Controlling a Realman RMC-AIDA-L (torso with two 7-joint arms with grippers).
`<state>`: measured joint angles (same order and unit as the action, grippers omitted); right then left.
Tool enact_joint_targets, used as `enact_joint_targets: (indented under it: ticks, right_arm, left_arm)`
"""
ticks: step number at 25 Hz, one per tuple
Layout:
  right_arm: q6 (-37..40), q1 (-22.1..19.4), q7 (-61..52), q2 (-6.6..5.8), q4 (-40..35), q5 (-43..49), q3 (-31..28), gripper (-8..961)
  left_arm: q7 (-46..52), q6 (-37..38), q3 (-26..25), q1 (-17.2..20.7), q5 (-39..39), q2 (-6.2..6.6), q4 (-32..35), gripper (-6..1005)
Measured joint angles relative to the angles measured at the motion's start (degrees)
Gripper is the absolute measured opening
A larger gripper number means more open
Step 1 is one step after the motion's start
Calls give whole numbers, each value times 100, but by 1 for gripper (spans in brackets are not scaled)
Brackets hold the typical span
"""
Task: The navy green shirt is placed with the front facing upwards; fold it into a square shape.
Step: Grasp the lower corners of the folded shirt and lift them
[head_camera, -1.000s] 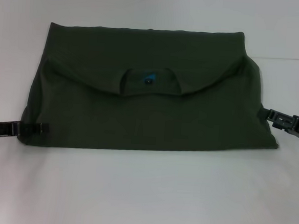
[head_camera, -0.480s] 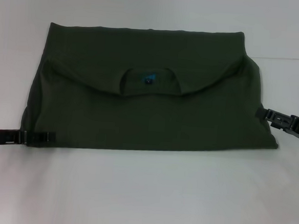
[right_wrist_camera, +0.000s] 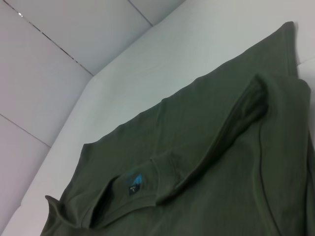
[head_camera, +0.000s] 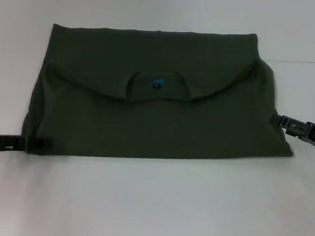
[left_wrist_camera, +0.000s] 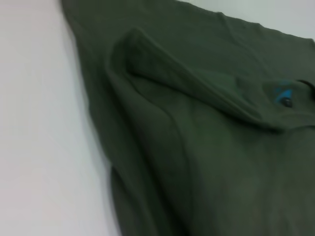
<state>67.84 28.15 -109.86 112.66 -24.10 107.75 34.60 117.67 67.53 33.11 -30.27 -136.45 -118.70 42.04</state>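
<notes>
Olive-green T-shirt (head_camera: 158, 107) lying on white table (head_camera: 151, 204), folded crosswise into wide band, spread across table's middle and far half, nearer far edge than near edge. Top part folded down over body: shoulder line and ribbed collar (head_camera: 159, 84) now facing near edge, curved flap edge running from L side to R side. Small dark neck label (head_camera: 156, 85) w/ blue patch visible inside collar opening, approx. centre of garment. No chest lettering visible. Far fold edge straight, near hem edge roughly straight, slightly lower on L corner.

L gripper (head_camera: 39, 143) low on table at shirt's near-L corner, coming in from table's L edge, fingers lying flat and reaching onto/over fabric edge. Dark fingers merge w/ dark cloth; cannot tell whether spread, pressed together or pinching cloth.

R gripper (head_camera: 279, 120) at shirt's R side edge, approx. mid-height of band, arm coming from table's R edge, tip touching or just at fabric edge. Finger state also cannot tell.

L wrist view: shirt's L side close up, folded flap forming raised ridge over lower layer, label w/ blue patch far off; own fingers not shown.

R wrist view: collar, label and folded flap edge, table's far corner and pale wall panels (right_wrist_camera: 59, 73) beyond; own fingers not shown.
</notes>
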Motion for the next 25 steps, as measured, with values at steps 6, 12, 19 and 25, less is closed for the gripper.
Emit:
enact_joint_targets:
  ticks: [6, 12, 19, 25]
  right_arm:
    - [0, -4, 0, 16, -7, 0, -9, 943]
    - [0, 5, 0, 18, -13, 0, -24, 943]
    - [-1, 33, -24, 18, -14, 0, -9, 943]
    - [185, 56, -461, -58, -284, 52, 32, 942]
  left_arm:
    - [-15, -60, 6, 6, 0, -4, 20, 348]
    - [-70, -43, 89, -25, -17, -4, 8, 118]
    - [-70, -64, 280, -50, -22, -23, 30, 68]
    - [-66, -64, 247, -57, -2, -21, 64, 48]
